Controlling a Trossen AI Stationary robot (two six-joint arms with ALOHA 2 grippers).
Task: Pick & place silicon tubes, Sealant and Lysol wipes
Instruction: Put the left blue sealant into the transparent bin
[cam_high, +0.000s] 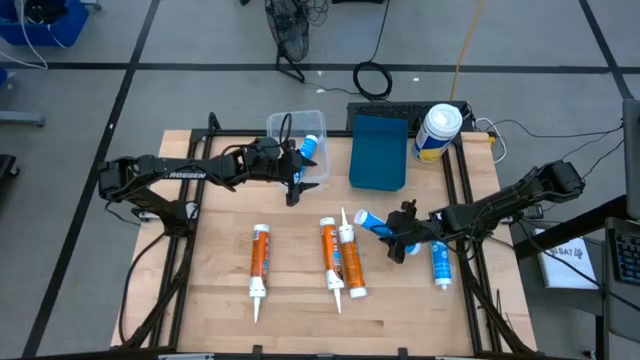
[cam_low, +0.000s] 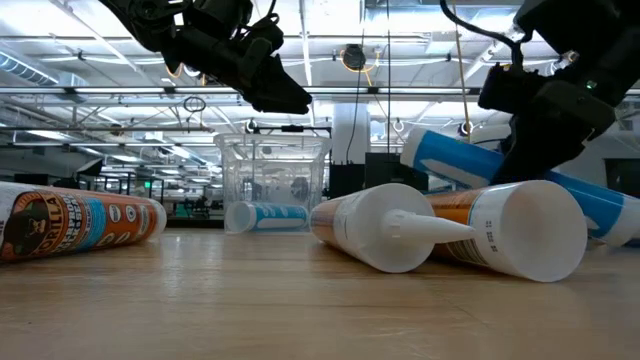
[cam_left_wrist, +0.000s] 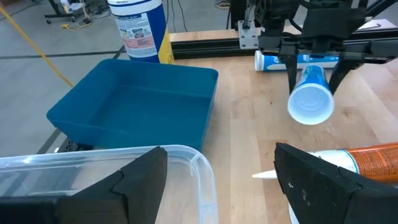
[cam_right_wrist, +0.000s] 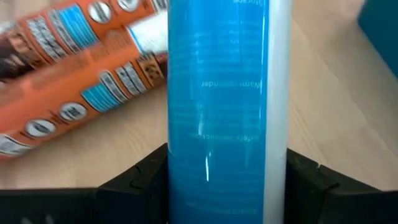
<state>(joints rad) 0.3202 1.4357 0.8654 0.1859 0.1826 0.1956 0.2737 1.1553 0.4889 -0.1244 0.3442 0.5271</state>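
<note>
My right gripper (cam_high: 400, 232) is shut on a blue tube (cam_high: 372, 222) at the table's right middle; the tube also shows in the left wrist view (cam_left_wrist: 310, 99) and the low view (cam_low: 460, 160). My left gripper (cam_high: 295, 182) is open and empty, above the table beside the clear bin (cam_high: 275, 128), in which another blue tube (cam_high: 310, 148) lies. Three orange tubes (cam_high: 260, 258), (cam_high: 329, 252), (cam_high: 350, 260) lie on their sides on the table. A third blue tube (cam_high: 440, 265) lies near the right edge. The Lysol wipes canister (cam_high: 437, 132) stands upright at the far right. My right gripper pinches the blue tube's round body (cam_right_wrist: 186, 155) between its two fingers (cam_right_wrist: 140, 180), one on each side. The fingers come from above and lie across the tube. The tube is tilted, and its flat end (cam_left_wrist: 310, 107) is raised off the table.
An open blue bin (cam_high: 379, 150) stands at the far middle, between the clear bin and the canister. Black rails (cam_high: 462, 190) run along the table's left and right sides. There is free wood (cam_high: 300, 325) along the near edge.
</note>
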